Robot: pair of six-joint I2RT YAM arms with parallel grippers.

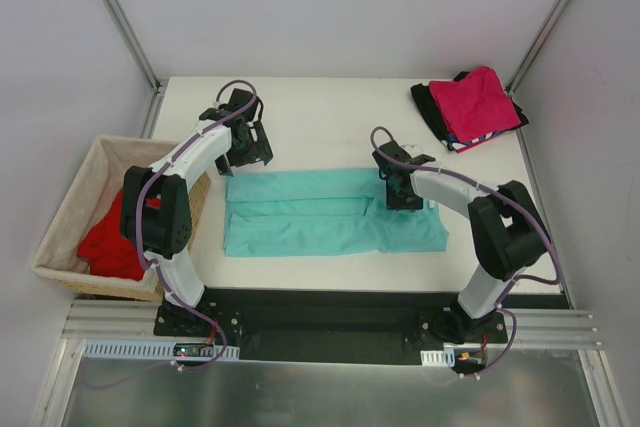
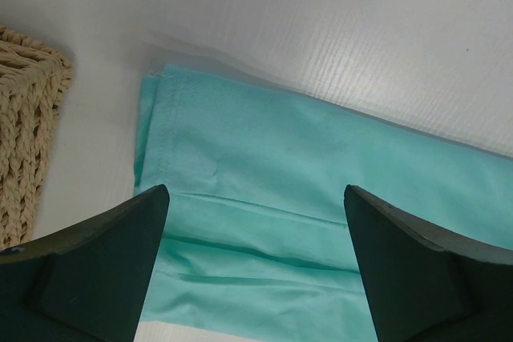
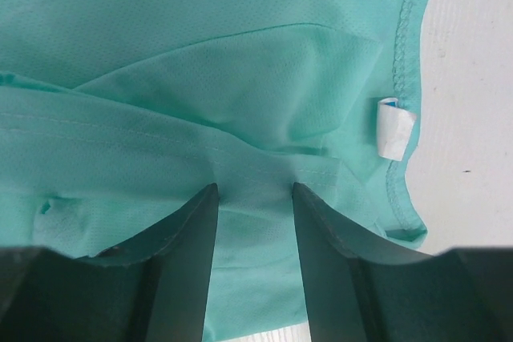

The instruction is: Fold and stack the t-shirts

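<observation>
The teal-green t-shirt (image 1: 330, 212) lies on the table as a long folded band. My left gripper (image 1: 250, 152) hovers open over its left end; in the left wrist view the gripper (image 2: 256, 191) has its jaws wide apart above the cloth (image 2: 321, 158). My right gripper (image 1: 400, 197) rests on the shirt's right part; its jaws (image 3: 254, 190) are narrowly apart and press on a hemmed fold of teal cloth (image 3: 200, 54) beside the white label (image 3: 394, 130). The magenta-pink shirt (image 1: 485, 102) lies folded on the black (image 1: 430, 107) and striped (image 1: 468, 143) ones. The red shirt (image 1: 110, 242) lies in the basket.
The wicker basket (image 1: 70, 197) stands off the table's left edge, close to the left arm; its corner shows in the left wrist view (image 2: 24, 118). The folded stack sits at the back right corner. White walls enclose the table.
</observation>
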